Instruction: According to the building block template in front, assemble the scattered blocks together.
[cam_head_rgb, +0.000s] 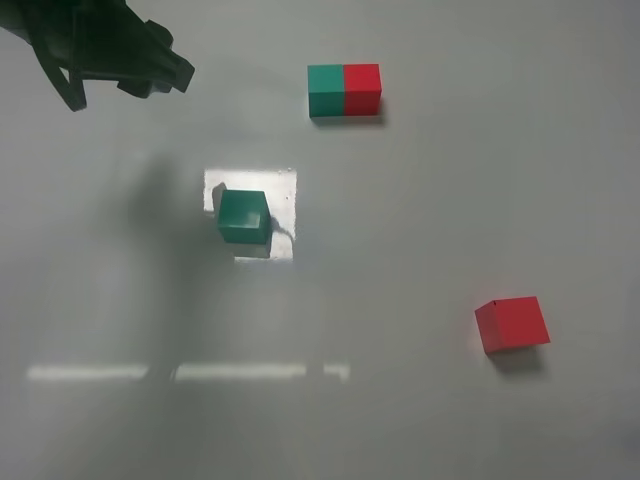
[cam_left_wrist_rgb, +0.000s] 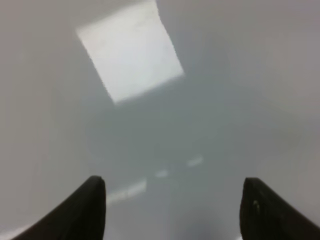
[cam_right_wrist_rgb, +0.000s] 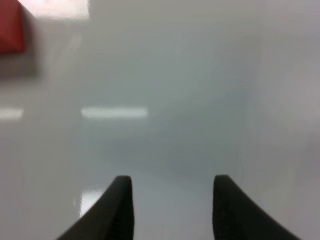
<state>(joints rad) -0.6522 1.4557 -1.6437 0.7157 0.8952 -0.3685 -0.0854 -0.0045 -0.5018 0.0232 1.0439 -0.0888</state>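
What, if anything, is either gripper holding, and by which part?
Nothing. The left gripper and the right gripper are both empty; the green cube and the red cube lie free.

Dark, near-black left arm (cam_head_rgb: 100, 45) — tapered matte black jaws, pointed tips

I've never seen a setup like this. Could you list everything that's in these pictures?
bar: one, green half and red half joined, top middle of the overhead view
green cube: one, teal-green, on the white patch, left of centre
red cube: one, red, alone at the lower right
white patch: one, white square, under the green cube
table: one, pale grey and glossy, under everything
left claw: one, black, open and empty, at the top left of the overhead view
right claw: one, black, open and empty, outside the overhead view
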